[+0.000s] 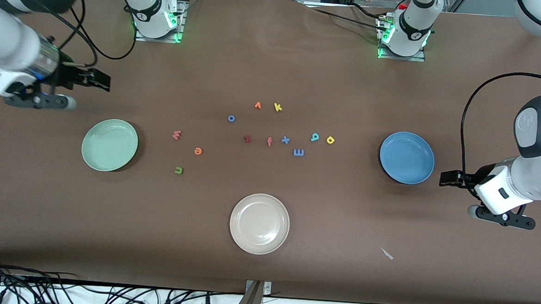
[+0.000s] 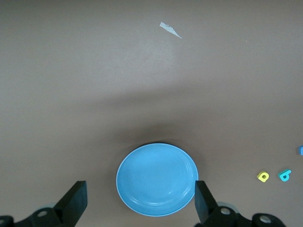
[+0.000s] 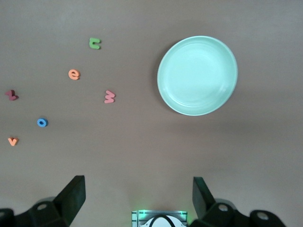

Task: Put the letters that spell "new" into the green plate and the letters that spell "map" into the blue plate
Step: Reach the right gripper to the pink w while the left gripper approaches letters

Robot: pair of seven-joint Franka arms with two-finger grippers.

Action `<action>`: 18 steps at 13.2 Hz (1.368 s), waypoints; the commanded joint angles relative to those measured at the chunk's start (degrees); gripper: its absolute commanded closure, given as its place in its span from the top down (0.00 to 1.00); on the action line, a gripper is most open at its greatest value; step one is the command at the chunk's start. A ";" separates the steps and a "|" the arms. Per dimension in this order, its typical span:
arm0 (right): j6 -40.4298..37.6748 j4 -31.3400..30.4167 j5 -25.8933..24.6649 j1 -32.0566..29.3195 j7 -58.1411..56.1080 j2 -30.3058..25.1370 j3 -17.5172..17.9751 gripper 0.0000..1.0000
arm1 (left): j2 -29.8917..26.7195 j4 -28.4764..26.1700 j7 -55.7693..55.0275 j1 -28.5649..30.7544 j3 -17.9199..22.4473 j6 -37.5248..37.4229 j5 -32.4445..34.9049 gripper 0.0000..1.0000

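The green plate point(image 1: 109, 144) point(image 3: 197, 75) lies toward the right arm's end of the table. Beside it lie the salmon w point(image 1: 176, 135) point(image 3: 109, 96), orange e point(image 1: 198, 151) point(image 3: 74, 74) and green n point(image 1: 179, 170) point(image 3: 94, 43). The blue plate point(image 1: 407, 158) point(image 2: 157, 178) lies toward the left arm's end, with the yellow a point(image 1: 330, 140) point(image 2: 262, 176), teal p point(image 1: 315, 136) point(image 2: 284, 175) and light blue m point(image 1: 298, 152) beside it. My right gripper point(image 1: 102, 80) point(image 3: 137, 185) hangs open and empty in the air beside the green plate. My left gripper point(image 1: 446, 178) point(image 2: 139, 189) hangs open and empty at the blue plate's edge.
A cream-white plate point(image 1: 259, 223) sits nearest the front camera. Other letters lie mid-table: blue o point(image 1: 231, 118), orange v point(image 1: 257, 105), yellow k point(image 1: 278, 107), dark red z point(image 1: 247, 139), salmon f point(image 1: 269, 142), blue x point(image 1: 285, 140). A pale scrap point(image 1: 387, 253) lies near the front edge.
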 commanded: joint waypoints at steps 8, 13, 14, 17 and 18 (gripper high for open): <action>30.93 -17.49 1.30 7.84 21.42 7.50 0.08 1.00 | -0.69 -0.37 0.89 -0.79 -0.49 -0.11 0.34 1.00; 53.95 -30.94 1.21 7.93 30.64 8.98 0.34 1.00 | -0.52 -1.34 0.02 -3.07 -0.67 -0.37 -0.01 1.00; 57.57 -32.53 1.30 7.93 31.09 10.21 0.35 1.00 | -0.60 -2.56 -2.25 -3.77 -1.11 -0.81 -0.18 1.00; 61.99 -33.16 1.30 7.93 34.51 14.07 2.19 1.00 | -0.34 -7.13 -11.11 -5.62 -4.35 -0.99 -0.18 1.00; 63.56 -33.16 1.21 7.93 34.61 15.39 2.28 1.00 | -0.34 -8.53 -14.45 -5.97 -5.75 -0.82 -0.18 1.00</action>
